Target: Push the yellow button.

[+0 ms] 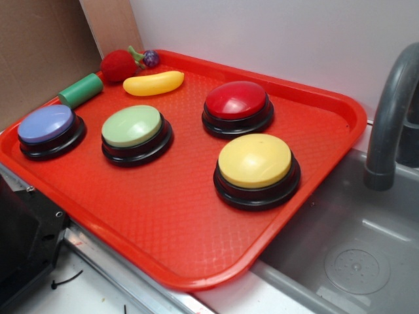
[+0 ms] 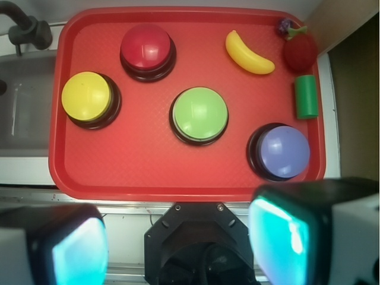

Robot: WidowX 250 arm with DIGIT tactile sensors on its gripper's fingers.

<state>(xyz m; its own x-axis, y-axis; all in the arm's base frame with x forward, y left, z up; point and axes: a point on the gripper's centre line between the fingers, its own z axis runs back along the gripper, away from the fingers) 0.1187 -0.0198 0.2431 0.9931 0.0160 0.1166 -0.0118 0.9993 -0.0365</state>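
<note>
The yellow button (image 1: 255,160) (image 2: 86,96), a domed yellow cap on a black round base, stands on the red tray (image 1: 163,216) (image 2: 136,172) at its right side near the sink. In the wrist view it lies at the upper left. My gripper (image 2: 178,240) hangs high above the robot's black base (image 2: 199,243), off the tray's near edge and well away from the button. Its two cyan-padded fingers (image 2: 279,234) stand wide apart with nothing between them. The gripper does not show in the exterior view.
On the tray also stand a red button (image 1: 236,100) (image 2: 146,47), a pale green button (image 1: 131,126) (image 2: 199,113) and a blue-violet button (image 1: 46,124) (image 2: 284,151). A toy banana (image 1: 154,83), strawberry (image 1: 119,65) and green cylinder (image 1: 80,90) lie at the back. A grey sink (image 1: 347,248) with a faucet (image 1: 389,118) is right of the tray.
</note>
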